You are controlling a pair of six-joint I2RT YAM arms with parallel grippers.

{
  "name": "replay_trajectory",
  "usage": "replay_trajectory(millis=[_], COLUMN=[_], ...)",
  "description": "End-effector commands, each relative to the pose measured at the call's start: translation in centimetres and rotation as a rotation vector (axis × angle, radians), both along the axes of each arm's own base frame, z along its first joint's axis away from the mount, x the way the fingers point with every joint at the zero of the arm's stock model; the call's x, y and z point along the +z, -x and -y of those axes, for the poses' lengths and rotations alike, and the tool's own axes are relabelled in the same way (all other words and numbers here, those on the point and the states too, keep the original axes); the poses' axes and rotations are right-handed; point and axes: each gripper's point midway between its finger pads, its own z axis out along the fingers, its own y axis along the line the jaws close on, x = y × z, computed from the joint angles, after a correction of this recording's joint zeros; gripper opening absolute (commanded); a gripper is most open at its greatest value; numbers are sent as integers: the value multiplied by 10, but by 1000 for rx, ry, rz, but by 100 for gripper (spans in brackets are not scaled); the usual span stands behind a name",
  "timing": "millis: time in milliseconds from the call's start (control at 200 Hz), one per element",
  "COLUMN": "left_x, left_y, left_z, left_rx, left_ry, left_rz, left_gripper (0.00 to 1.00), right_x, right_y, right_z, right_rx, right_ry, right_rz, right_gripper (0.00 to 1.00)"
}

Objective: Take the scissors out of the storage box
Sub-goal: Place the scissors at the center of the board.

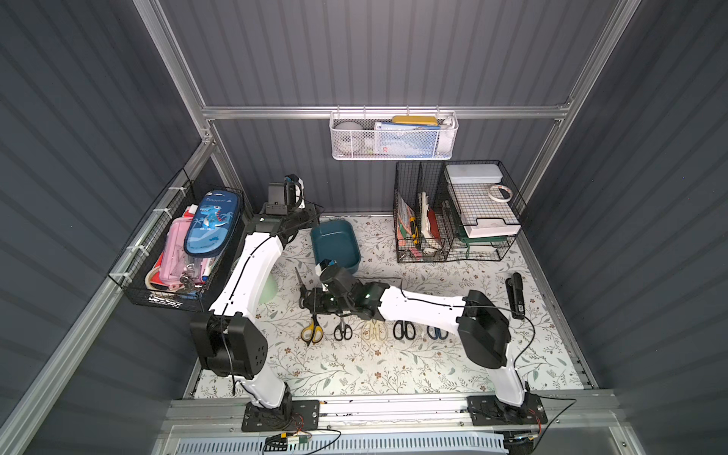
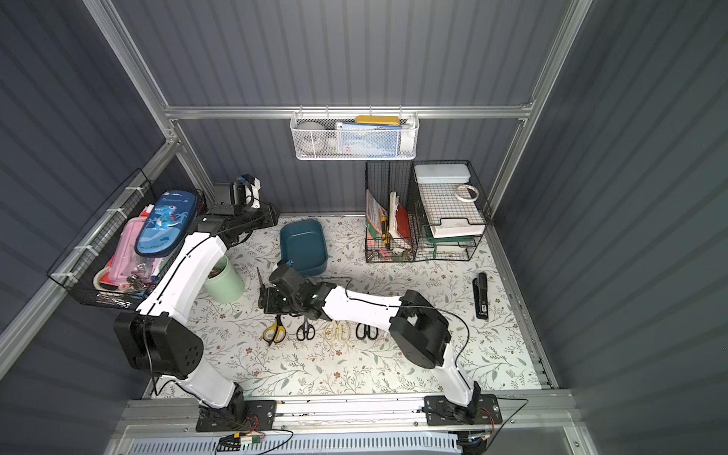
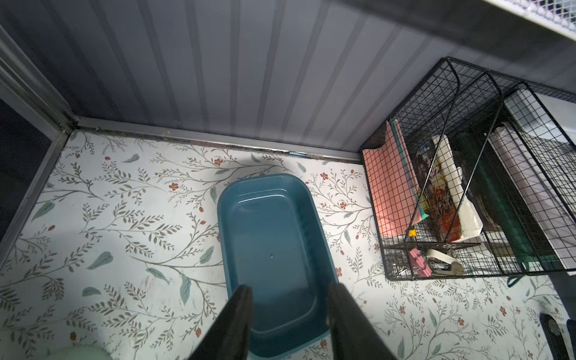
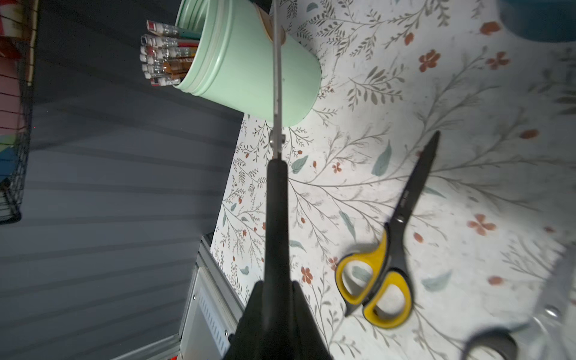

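The right pincer (image 4: 276,288) grips black scissors (image 4: 276,202) on edge above the table (image 4: 467,124), with the yellow pair (image 4: 383,265) beside it, and they are best lowered flat before release; the left pincer (image 3: 290,288) gapes empty over the box (image 3: 268,237).

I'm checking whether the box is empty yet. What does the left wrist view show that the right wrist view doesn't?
Only left wrist: the bare inside of the storage box and the open left gripper. Only right wrist: the right gripper shut on black-handled scissors, and yellow-and-black scissors lying flat. Both: the floral mat.
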Motion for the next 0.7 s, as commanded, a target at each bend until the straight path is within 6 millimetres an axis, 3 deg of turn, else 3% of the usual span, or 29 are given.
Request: replay_trajectory(millis=[0,345,695], left_x=[7,3,-13], left_y=[19,27,26], left_z=[-8,-6,-4], left_rx=[35,18,8], left_ry=[18,26,25], left_rz=[-26,-58,-95], left_gripper=[45,45,44], right_x=[-8,-43,-84], right_y=[-15,-3,15], right_z=[-19,-63,-73], right_rx=[-94,-185,-206], right_ry=[-30,-56,-41], right_rz=[-9,-106,-217], right_gripper=[4,5,7])
